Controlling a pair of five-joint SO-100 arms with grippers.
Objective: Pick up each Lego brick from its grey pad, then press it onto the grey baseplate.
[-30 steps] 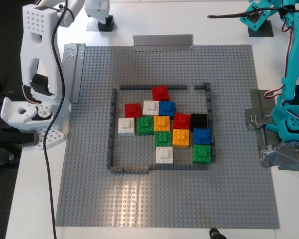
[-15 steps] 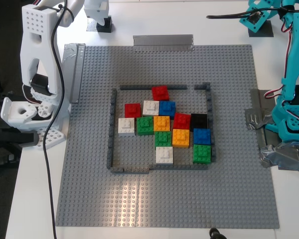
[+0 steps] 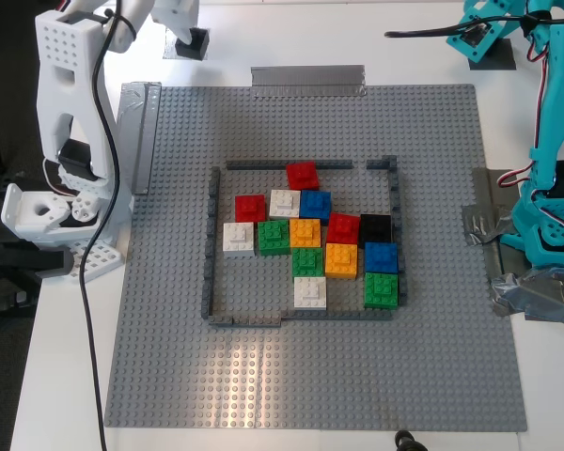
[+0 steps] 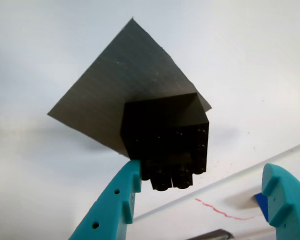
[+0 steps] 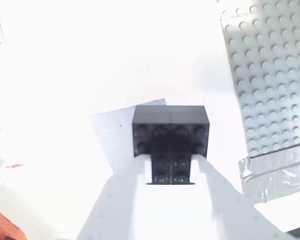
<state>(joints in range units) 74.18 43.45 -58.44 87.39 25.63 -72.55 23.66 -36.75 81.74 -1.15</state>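
Observation:
My first gripper [image 4: 205, 200], teal, is open; its fingers [image 4: 122, 200] stand either side of a black brick [image 4: 165, 140] lying on the dark grey pad [image 4: 110, 95]. In the exterior view this gripper [image 3: 477, 36] is at the far right, off the grey baseplate [image 3: 169, 329]. My second gripper [image 5: 171, 200], white, has its jaws against the sides of another black brick [image 5: 170, 132] over the light pad [image 5: 115, 135]. It shows at the exterior view's top edge, left of the middle. A third black brick [image 3: 375, 228] sits inside the dark frame [image 3: 210, 244].
Several red, blue, green, orange and white bricks [image 3: 305, 232] fill the frame. Silver tape strips [image 3: 307, 80] line the plate's far and left edges. The white arm base [image 3: 66, 188] and a black cable [image 3: 99, 282] stand at the left, the teal arm base [image 3: 545, 235] at the right.
My second gripper has shifted a little toward the exterior view's left, and the black brick under it has shifted with it. My first gripper has edged slightly left.

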